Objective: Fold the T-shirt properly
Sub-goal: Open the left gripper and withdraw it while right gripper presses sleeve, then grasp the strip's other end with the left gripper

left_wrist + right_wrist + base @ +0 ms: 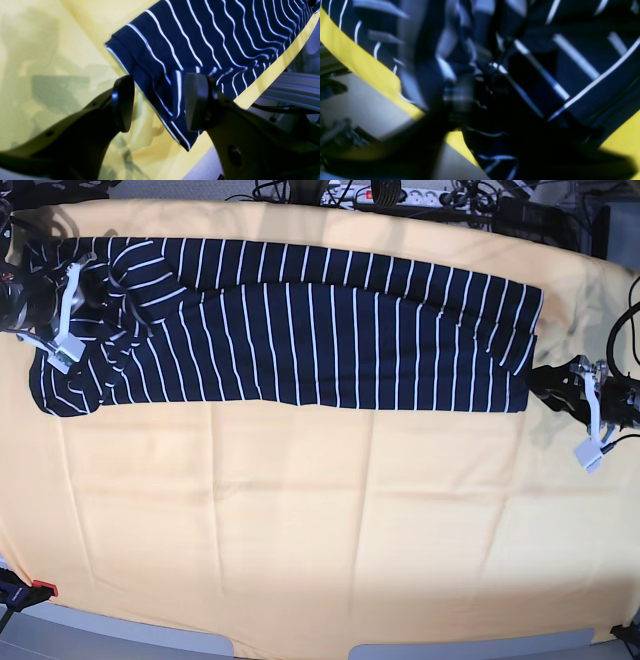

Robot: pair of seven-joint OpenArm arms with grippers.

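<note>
1. the dark navy, white-striped soft cloth t-shirt (300,330) lies stretched into a long narrow band along the far side of the yellow cloth-covered desk (320,530). it looks already folded lengthwise, which would explain the straight near edge.
2. the left tool (157,100) sits at the band's hem end, on the right of the base view. its two dark pads stand apart with a corner of the shirt lying between them, so it is open and holds nothing. that placement reads as lining up to take the hem corner for a crosswise fold.
3. the right tool (62,310) is over the opposite end, where the cloth bunches around sleeve and collar. its wrist view is blurred and filled with dark striped folds. i cannot tell whether its jaws are parted or pinching cloth.
4. the bunched end is less tidy than the hem end, with slanting stripes and a rounded corner. i judge it would need smoothing for a neat fold.
5. beyond the far edge of the desk lie a white power strip (390,194) and tangled black cables (480,200), clear of the shirt. the wide near part of the desk offers room to carry one end over the other. nothing stands in the way there.
</note>
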